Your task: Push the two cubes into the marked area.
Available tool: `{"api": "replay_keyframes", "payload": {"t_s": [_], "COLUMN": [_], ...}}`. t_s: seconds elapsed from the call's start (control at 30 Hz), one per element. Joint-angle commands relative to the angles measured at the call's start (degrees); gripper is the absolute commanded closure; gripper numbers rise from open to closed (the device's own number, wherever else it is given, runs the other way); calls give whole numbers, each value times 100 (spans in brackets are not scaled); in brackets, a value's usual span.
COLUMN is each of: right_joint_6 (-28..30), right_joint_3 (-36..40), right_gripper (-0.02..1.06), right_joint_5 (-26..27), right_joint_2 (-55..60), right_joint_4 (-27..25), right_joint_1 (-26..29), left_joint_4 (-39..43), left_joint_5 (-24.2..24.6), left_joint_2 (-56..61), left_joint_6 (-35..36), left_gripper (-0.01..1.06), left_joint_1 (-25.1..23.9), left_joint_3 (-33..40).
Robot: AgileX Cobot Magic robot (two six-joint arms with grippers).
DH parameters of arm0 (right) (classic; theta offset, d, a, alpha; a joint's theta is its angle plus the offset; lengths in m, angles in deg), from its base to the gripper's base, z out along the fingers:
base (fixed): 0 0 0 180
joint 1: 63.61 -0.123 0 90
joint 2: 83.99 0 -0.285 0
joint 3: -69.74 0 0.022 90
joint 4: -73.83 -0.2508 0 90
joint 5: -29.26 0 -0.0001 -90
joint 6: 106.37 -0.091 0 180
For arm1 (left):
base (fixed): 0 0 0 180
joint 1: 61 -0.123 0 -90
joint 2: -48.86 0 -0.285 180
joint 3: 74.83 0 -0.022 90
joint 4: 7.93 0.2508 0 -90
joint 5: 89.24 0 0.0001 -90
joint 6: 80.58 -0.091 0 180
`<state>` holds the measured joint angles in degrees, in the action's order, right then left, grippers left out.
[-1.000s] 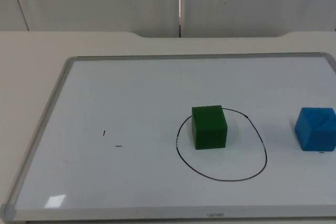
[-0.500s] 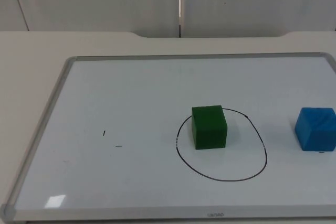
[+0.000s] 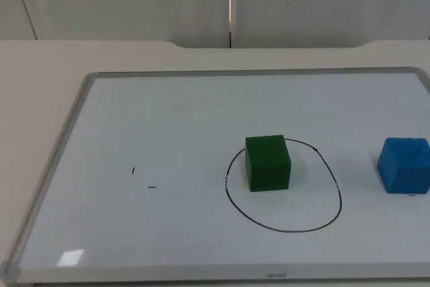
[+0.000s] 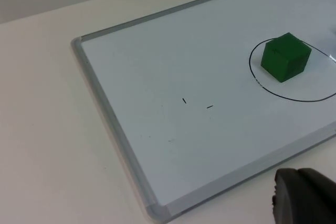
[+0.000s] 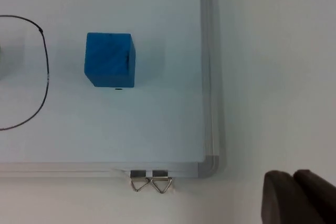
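The green cube (image 3: pixel 267 162) sits inside the black ring (image 3: pixel 285 228), so push the light, hard, slidy blue cube (image 3: pixel 403 165), well outside it, on its far flat side with your right gripper (image 5: pixel 295 195), whose fingers look shut.

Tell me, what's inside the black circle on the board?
The green cube sits inside the black circle, in its upper left part, on the whiteboard. The rest of the circle is bare board. The spot under the cube is covered. The blue cube is outside it.
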<state>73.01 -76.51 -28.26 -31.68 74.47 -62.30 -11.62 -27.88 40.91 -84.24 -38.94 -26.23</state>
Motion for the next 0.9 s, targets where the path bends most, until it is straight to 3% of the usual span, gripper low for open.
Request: {"api": "replay_keyframes", "payload": {"t_s": [0.0,0.13,0.43,0.73,0.87], "right_joint_6": [-3,-3,-3,-3,-3], "right_joint_3": [-114,-289,-292,-302,-521], "right_gripper": [101,101,101,101,101], "right_joint_5": [208,677,1485,2108,2135], "right_joint_2": [446,1596,3023,3960,4458], "right_joint_4": [37,25,25,3,-174], "right_joint_1": [20,20,20,20,10], "left_joint_4": [30,30,30,30,30], "left_joint_5": [21,21,21,21,21], "left_joint_2": [16,16,16,16,16], "left_joint_6": [45,45,45,45,45], "left_gripper": [105,105,105,105,105], "left_joint_1": [-16,-16,-16,-16,-16], "left_joint_3": [28,28,28,28,28]}}
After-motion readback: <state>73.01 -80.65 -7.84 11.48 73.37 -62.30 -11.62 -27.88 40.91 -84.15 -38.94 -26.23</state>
